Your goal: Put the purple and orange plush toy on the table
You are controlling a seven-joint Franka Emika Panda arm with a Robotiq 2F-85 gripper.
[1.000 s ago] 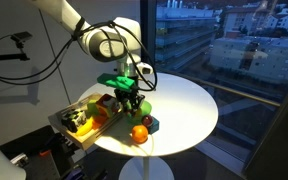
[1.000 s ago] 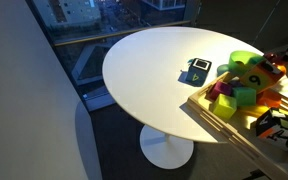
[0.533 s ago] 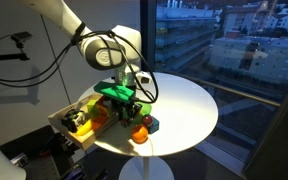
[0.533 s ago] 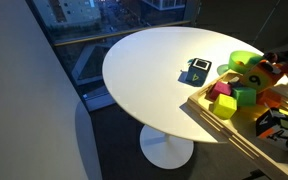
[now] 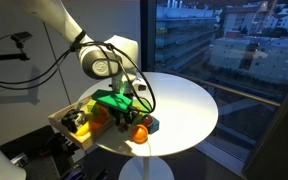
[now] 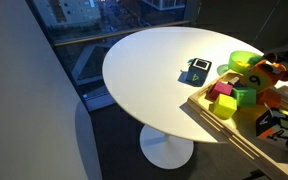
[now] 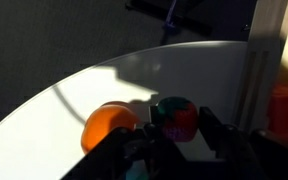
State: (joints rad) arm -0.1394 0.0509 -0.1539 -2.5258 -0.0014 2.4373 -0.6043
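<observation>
In the wrist view the purple and orange plush toy (image 7: 175,119) sits between my two fingers. My gripper (image 7: 181,117) is shut on it, low over the round white table (image 7: 94,85). In an exterior view the gripper (image 5: 128,110) hangs over the table's (image 5: 184,100) near edge beside the wooden tray (image 5: 76,127). The toy itself is too dark to make out there.
An orange ball (image 7: 108,126) lies right beside the held toy, also visible as the orange ball (image 5: 139,132) near a dark teal block (image 5: 150,123). On the table (image 6: 144,70) stand the teal block (image 6: 198,69), a green bowl (image 6: 246,60) and the tray (image 6: 224,118) with several coloured blocks.
The arm has come down and slightly toward the tray side with the toy still held, bringing the gripper close above the tabletop next to the orange ball.
</observation>
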